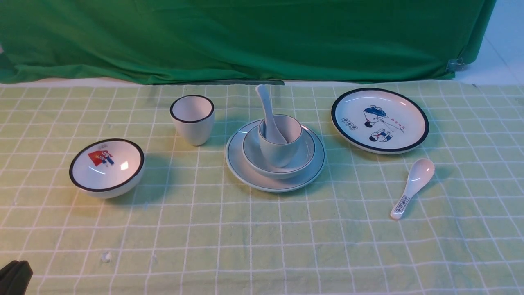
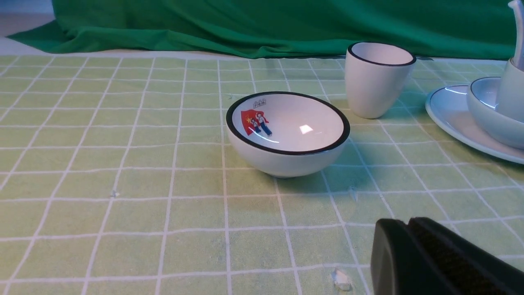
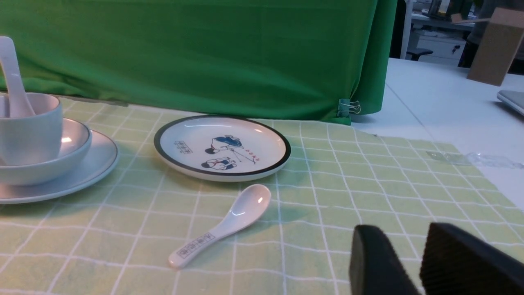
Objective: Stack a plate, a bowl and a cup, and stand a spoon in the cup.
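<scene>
The plain white plate sits mid-table with the plain white bowl on it. The small white cup stands in the bowl. The all-white spoon stands in the cup, handle up and leaning back-left. The stack also shows at the edge of the left wrist view and of the right wrist view. My left gripper is shut and empty, low at the near left corner. My right gripper is open and empty, nearer than the printed spoon; it is outside the front view.
A black-rimmed bowl with a red flag picture sits at the left. A black-rimmed cup stands left of the stack. A black-rimmed cartoon plate and a spoon with a printed handle lie at the right. A green curtain hangs behind.
</scene>
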